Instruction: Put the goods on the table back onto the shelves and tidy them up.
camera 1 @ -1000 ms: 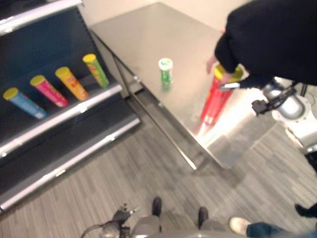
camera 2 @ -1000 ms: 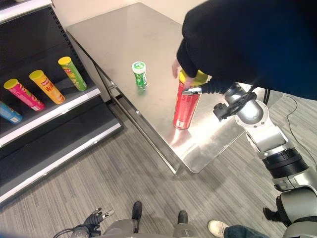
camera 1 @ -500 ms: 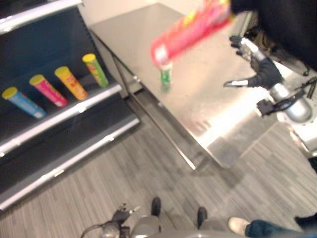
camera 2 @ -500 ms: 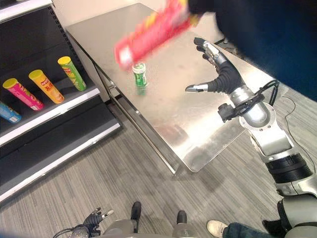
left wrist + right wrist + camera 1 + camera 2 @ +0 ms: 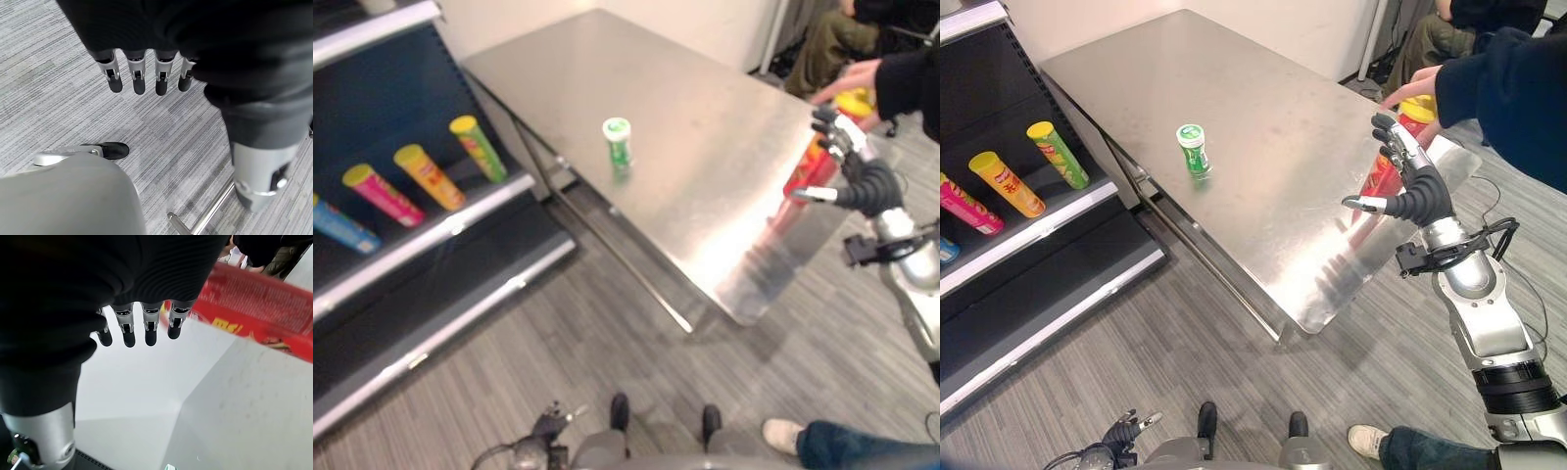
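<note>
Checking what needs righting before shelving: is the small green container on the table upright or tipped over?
Upright. The small green container stands on its base on the steel table, its white-rimmed lid facing up, apart from everything else.

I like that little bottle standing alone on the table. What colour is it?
The little bottle is green with a white cap, clearest in the right eye view.

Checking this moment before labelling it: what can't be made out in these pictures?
- Red can: the right robot hand covers its body; whether it rests on the table is unclear.
- Blue can: cut off by the left eye view's edge.
- Left robot hand: upper fingers behind its dark cover.
</note>
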